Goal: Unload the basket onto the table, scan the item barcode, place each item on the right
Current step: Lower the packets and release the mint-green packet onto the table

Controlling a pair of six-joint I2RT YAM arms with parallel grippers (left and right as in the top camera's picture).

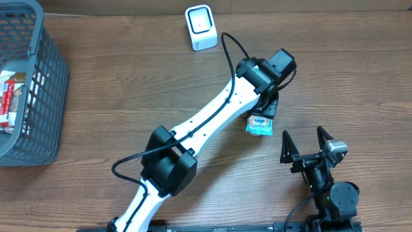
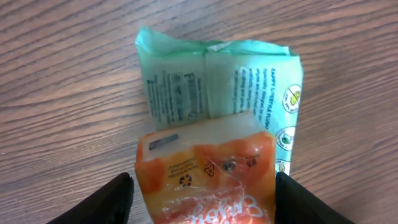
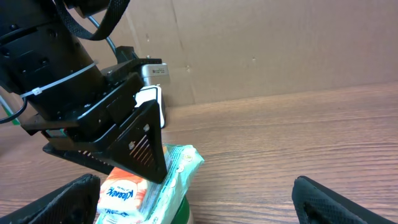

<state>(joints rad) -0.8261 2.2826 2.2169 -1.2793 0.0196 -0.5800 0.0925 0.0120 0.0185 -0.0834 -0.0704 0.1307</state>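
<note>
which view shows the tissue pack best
The left wrist view: the tissue pack fills the frame, with its printed panel facing the camera. Overhead shows only a small end poking out under the left arm. The right wrist view catches it low in the frame, partly hidden.

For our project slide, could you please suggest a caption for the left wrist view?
Orange-and-green tissue pack held above the wooden table by the left gripper.
</note>
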